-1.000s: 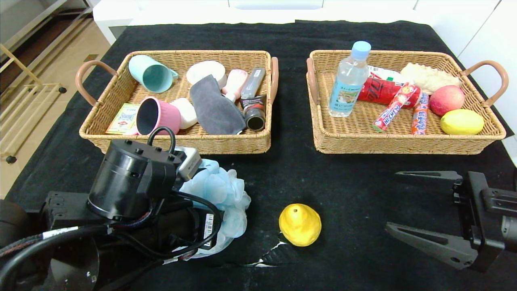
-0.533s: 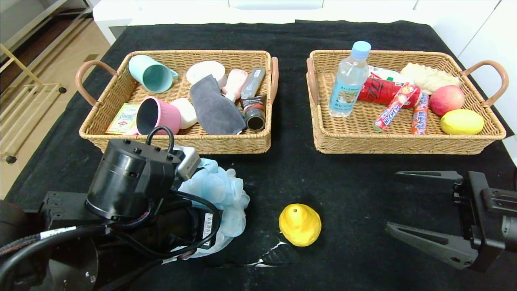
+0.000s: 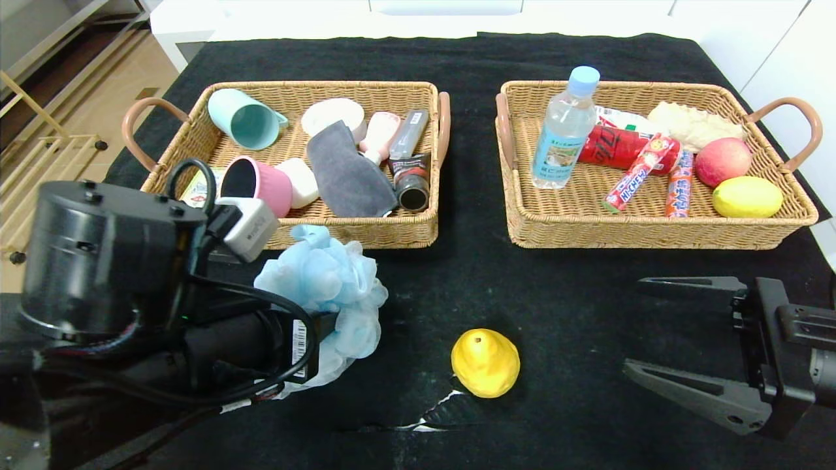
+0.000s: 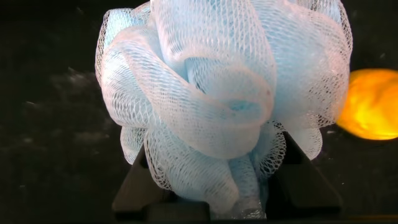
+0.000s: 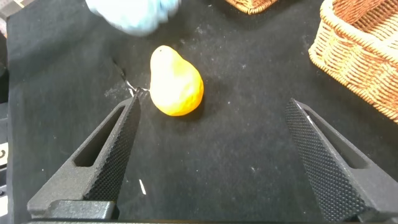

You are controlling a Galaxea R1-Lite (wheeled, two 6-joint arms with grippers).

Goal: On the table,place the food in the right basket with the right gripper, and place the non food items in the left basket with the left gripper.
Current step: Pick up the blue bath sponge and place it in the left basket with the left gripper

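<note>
Currently your left gripper (image 4: 211,186) is clamped on the pale blue mesh puff (image 3: 324,287), held just before the left tan wicker basket (image 3: 366,232). Your right gripper (image 5: 217,162) rests wide open, holding nothing, near the lumpy yellow pear (image 3: 484,362) on the black-clothed table (image 3: 562,287).
</note>
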